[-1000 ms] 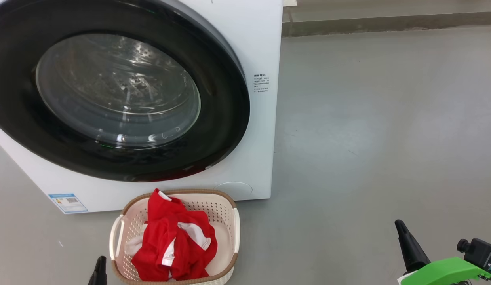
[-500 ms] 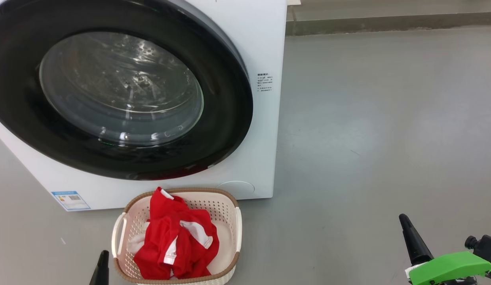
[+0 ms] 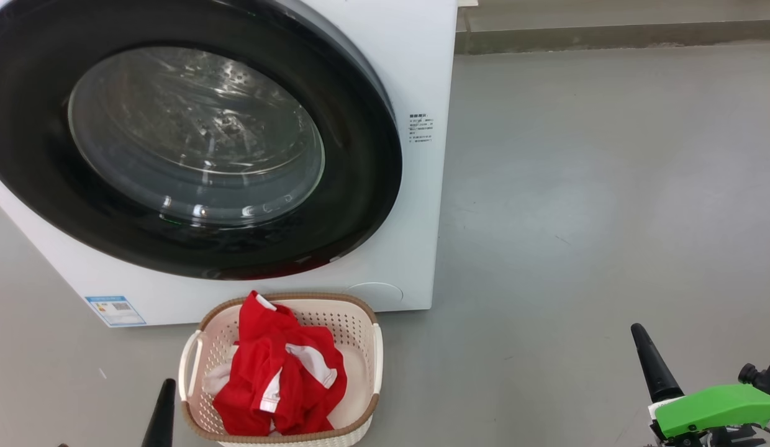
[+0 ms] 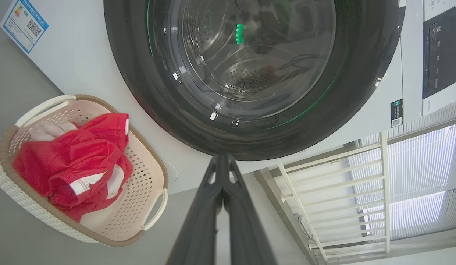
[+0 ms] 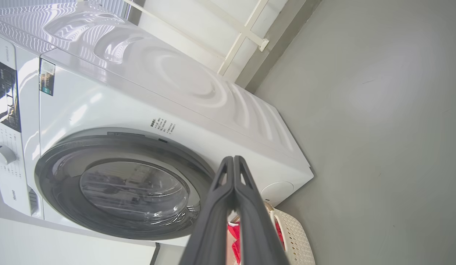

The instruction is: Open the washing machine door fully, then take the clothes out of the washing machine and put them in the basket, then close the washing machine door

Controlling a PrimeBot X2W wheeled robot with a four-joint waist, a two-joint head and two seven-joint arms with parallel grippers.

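Note:
The washing machine (image 3: pixel 416 74) stands at the upper left with its round black-rimmed door (image 3: pixel 192 139) shut flat against the front; the glass centre shows the steel drum. Below it on the floor sits the cream basket (image 3: pixel 360 323) holding the red clothes (image 3: pixel 279 372) with white trim. My left gripper (image 3: pixel 164 397) is shut, its tip just left of the basket and holding nothing; its wrist view has the fingertips (image 4: pixel 222 160) pressed together below the door (image 4: pixel 250 73). My right gripper (image 3: pixel 639 335) is shut and empty at the lower right, far from the machine, its fingers (image 5: pixel 233 162) closed.
Bare grey floor (image 3: pixel 608 186) stretches to the right of the machine up to a wall base (image 3: pixel 608 34). A blue label (image 3: pixel 115 309) marks the machine's lower left corner. A white railing (image 4: pixel 323 191) stands beside the machine.
The whole head view has shifted slightly, so the camera moved. Both gripper tips have risen a little in the view. Door, basket and clothes stay as they were.

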